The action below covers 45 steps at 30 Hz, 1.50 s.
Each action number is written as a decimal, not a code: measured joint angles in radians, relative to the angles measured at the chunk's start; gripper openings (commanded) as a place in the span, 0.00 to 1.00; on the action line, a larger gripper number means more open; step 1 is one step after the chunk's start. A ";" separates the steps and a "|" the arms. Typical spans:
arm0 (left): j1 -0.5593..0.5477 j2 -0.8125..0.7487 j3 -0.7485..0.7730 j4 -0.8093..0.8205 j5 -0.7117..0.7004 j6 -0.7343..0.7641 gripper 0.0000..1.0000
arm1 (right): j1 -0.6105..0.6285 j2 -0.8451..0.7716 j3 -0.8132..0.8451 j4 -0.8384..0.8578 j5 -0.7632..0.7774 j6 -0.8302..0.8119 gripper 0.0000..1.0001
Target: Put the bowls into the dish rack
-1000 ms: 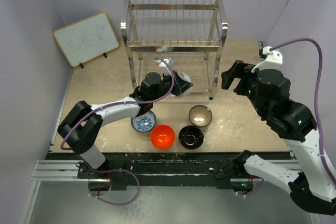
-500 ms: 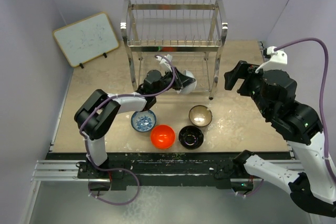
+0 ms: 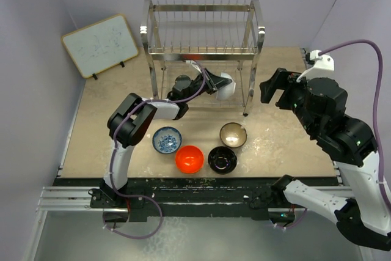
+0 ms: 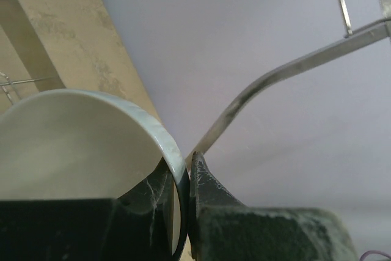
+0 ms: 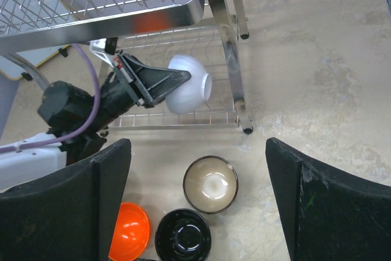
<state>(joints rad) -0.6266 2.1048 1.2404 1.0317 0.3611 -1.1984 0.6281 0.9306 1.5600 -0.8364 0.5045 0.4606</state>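
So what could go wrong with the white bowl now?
1. The left pincer pinches only the thin rim of the white bowl, so the bowl might slip out.
2. The bowl hangs tipped on its side inside the dish rack, over the lower shelf. Let go like that, it could roll.
3. It is near the rack's steel post and could bump it.

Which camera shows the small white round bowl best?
Right wrist: the small white round bowl shows nearly whole in the left gripper. Top external shows part, at the steel wire rack; left wrist, its rim and part of its inside.
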 measured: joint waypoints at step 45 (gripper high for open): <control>0.009 0.451 0.470 0.156 -0.108 -0.278 0.00 | 0.000 -0.001 0.009 -0.027 -0.003 -0.024 0.93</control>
<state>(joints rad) -0.6174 2.5557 1.7103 1.1873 0.2527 -1.4769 0.6281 0.9295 1.5688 -0.8639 0.5018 0.4370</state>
